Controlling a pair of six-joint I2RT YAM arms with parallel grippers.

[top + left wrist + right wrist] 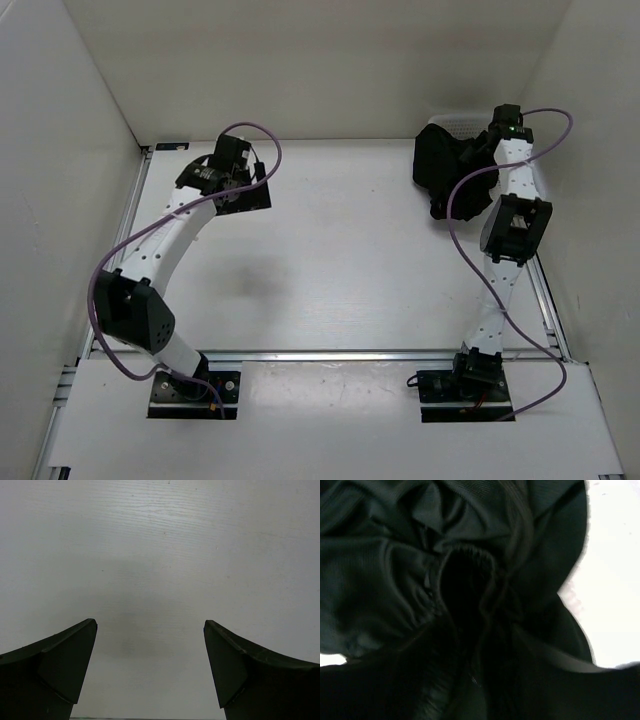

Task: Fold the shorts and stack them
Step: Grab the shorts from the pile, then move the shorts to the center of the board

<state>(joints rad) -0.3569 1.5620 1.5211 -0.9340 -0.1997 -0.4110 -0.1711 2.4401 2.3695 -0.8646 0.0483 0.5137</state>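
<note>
- Left gripper [150, 627] is released: its two dark fingers [65, 665] stand wide apart, with nothing between them.
- Below it, the left wrist view shows only bare white worktop [340, 260] with a faint shadow.
- From above, the left arm bends in over the far left part of the worktop, well apart from the shorts [438, 165].
- Right gripper [470, 152] reaches to the far right corner and is over the shorts. Its fingers show dark and blurred in front of the black cloth in the wrist view, so I cannot tell whether it is clenched on the fabric or released.
- In the right wrist view, dark folds fill nearly the whole frame and bunch toward the middle, where a gathered edge shows. A strip of white shows at the right edge.
- The shorts sit in a crumpled black heap at the far right corner, unfolded, with one lobe trailing toward the near side.
- Just behind the heap, a white mesh basket [462, 124] shows partly, against the back wall.
</note>
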